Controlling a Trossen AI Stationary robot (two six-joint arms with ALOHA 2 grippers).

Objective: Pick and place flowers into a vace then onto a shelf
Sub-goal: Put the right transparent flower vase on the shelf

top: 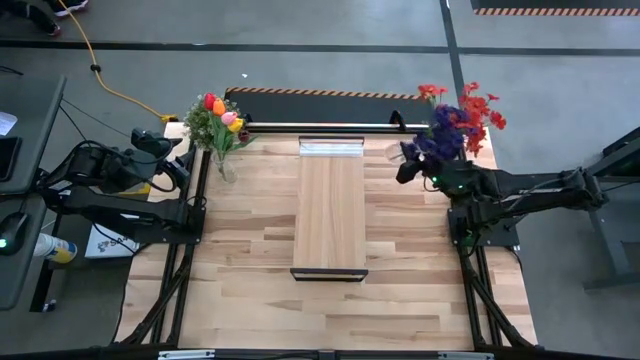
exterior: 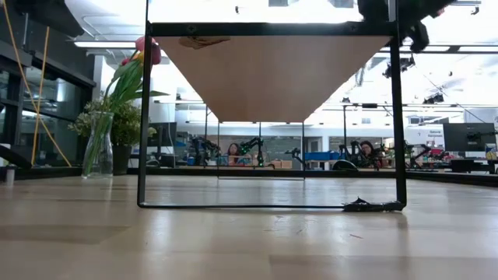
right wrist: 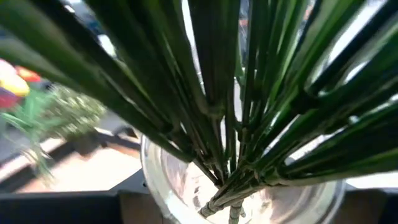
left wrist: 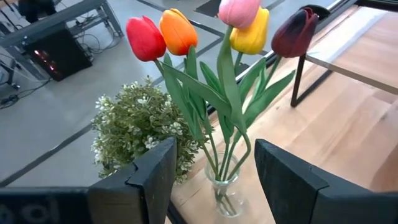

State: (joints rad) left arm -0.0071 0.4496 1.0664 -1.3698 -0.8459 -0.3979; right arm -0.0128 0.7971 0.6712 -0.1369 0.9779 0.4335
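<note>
Left jaws: fingers of the left gripper (left wrist: 211,180) stand apart, short of the clear vase (left wrist: 224,190) of tulips (left wrist: 186,34), with nothing between them.
Right jaws: right gripper (top: 412,165) sits at the glass vase (right wrist: 249,199) of red and purple flowers (top: 458,120); its fingers have hold of the vase.
Tulip bunch: red, orange, yellow, pink and maroon heads, upright in the clear vase at the table's far left corner, just beside a bushy pale-green plant (left wrist: 140,127).
Red and purple bunch: stems gathered into the glass vase near the table's far right corner, beside the shelf.
Shelf (top: 330,205): raised light-wood board on a dark frame, mid-table, between the two bunches; nothing stands on it.
Table (top: 250,290): plank top, both arms at its outer edges.
Room beyond: seated people and other rigs, far off.
</note>
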